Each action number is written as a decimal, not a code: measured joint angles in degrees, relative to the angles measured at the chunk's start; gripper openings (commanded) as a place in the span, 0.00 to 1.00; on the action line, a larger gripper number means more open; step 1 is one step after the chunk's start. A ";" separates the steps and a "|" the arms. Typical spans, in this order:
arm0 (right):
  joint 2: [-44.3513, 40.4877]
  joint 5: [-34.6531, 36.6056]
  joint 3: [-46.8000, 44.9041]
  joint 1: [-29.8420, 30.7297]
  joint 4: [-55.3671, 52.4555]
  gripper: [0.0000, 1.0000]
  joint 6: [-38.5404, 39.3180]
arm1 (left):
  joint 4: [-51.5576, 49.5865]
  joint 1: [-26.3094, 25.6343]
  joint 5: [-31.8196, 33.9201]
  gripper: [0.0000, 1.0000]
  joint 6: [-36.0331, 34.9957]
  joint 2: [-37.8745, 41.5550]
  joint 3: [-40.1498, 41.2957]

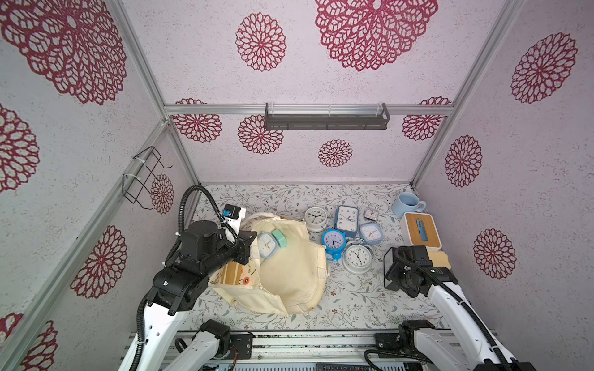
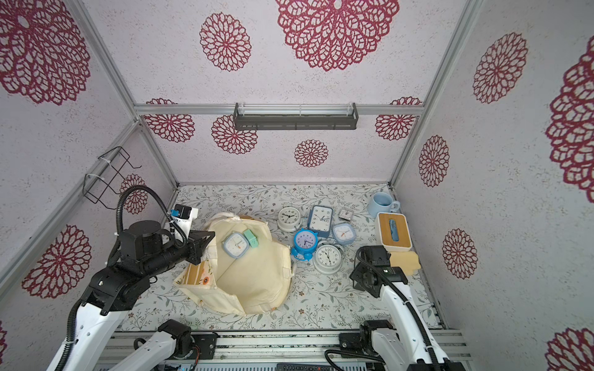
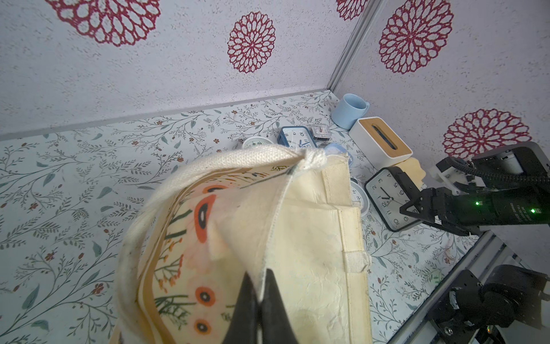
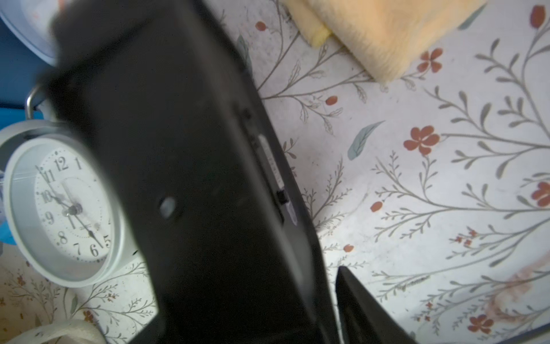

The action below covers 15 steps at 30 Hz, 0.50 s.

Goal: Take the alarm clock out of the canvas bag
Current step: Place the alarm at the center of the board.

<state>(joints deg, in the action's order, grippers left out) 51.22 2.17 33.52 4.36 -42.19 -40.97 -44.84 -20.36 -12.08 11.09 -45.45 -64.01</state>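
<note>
At right fingers (image 4: pixel 366 309), black alarm clock (image 3: pixel 384 202); left fingers (image 3: pixel 247 303) pinching canvas bag (image 1: pixel 289 273).

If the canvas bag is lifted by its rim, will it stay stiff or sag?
Probably sag: the canvas bag lies crumpled, its rim folding where the left pincer pinches it. The pale blue clock lying on its cloth would likely shift.

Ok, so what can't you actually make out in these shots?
Canvas bag interior: its own folded fabric covers part of it in both top views.
Black alarm clock: whether the right jaws grip it; the right wrist view is blurred and filled by its back.
Left jaws: covered by their own wrist in both top views.
Tiny square clock: hands too small.
</note>
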 measured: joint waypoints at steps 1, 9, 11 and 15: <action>-0.04 -0.26 0.00 0.00 0.61 0.38 -0.22 | 0.00 0.00 0.00 0.00 0.07 0.00 0.00; -4.24 -4.94 -0.02 -0.31 1.38 0.30 1.03 | 0.17 0.00 -0.09 0.00 0.17 0.07 0.07; -5.77 -7.54 -0.52 -0.31 2.75 0.30 1.20 | 0.46 0.00 -0.22 0.00 0.33 0.07 0.22; -7.52 -14.12 -2.60 -0.31 6.45 0.33 0.98 | 0.61 0.00 -0.39 0.00 0.57 0.07 0.24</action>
<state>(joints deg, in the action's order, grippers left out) 43.70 -11.94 30.92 4.05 -35.75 -39.99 -44.23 -20.36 -12.47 11.66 -45.39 -63.77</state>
